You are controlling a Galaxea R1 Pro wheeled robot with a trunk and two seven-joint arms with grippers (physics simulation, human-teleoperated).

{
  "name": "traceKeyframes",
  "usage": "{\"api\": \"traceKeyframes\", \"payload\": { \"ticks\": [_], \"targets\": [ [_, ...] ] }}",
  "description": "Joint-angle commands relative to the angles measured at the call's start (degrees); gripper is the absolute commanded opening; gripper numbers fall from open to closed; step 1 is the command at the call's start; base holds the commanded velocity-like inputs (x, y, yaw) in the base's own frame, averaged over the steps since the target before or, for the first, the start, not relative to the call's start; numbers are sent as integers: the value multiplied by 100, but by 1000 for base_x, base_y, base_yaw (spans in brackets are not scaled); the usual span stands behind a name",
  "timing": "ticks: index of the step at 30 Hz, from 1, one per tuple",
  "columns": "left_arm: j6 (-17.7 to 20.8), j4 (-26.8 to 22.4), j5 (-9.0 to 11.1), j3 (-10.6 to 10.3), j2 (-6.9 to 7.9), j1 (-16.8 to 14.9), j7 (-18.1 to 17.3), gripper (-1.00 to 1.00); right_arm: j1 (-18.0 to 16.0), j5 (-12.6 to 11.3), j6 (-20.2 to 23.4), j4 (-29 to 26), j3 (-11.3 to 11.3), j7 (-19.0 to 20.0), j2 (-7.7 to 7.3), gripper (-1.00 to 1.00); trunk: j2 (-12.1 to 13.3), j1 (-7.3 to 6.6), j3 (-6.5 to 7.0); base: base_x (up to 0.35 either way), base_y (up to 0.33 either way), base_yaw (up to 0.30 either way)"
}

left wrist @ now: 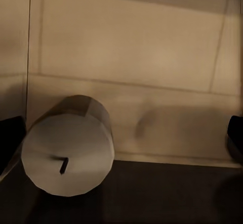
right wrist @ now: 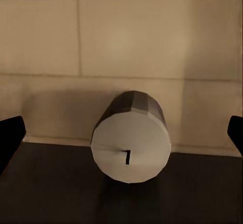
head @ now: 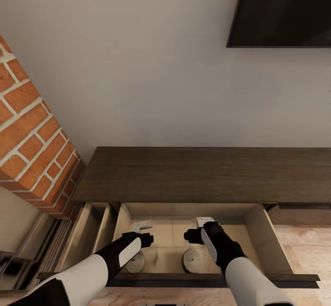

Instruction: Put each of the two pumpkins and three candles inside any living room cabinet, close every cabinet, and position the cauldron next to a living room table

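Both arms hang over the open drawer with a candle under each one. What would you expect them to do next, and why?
Probably lift both arms straight up out of the drawer. Each candle stands on the drawer floor with fingers spread wide and apart from it, so the left gripper and right gripper look done here.

The pale grey wall (head: 138, 66) is evenly and softly lit in the head view, without glare. Dim, warm light is seen in both wrist views, where soft shadows are cast beside each squat grey-beige candle (left wrist: 68, 150) (right wrist: 131, 138), slightly blurred
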Motion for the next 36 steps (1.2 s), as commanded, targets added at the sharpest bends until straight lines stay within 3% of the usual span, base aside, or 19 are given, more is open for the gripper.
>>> {"api": "traceKeyframes", "payload": {
  "ticks": [1,6,7,10,29,33,36],
  "targets": [
    [2,-1,0,-1,0,1,0,100,1,-21,77,-154,-6,28,-11,100,42,-22,18,0,0,0],
    [3,-3,0,-3,-1,1,0,100,1,-141,300,-302,-10,281,-22,100,242,-132,108,0,0,0],
    [3,-7,0,-6,-1,1,0,100,1,-149,540,-323,-12,353,-25,100,282,-154,126,0,0,0],
    [3,-8,0,-2,-1,-2,0,100,1,-155,738,-342,-15,492,-82,100,403,-220,180,0,0,0],
    [131,-9,0,13,8,-13,-10,100,1,-160,847,-337,-11,669,-218,100,1165,-637,521,-76,19,0],
    [179,-158,0,11,61,-20,-30,100,1,-147,838,-348,-11,991,-420,100,1325,-725,593,-2,0,0],
    [197,-709,0,-9,343,-15,-34,100,1,-143,837,-348,-5,1794,-707,100,1445,-791,647,0,0,0]
  ]
}}
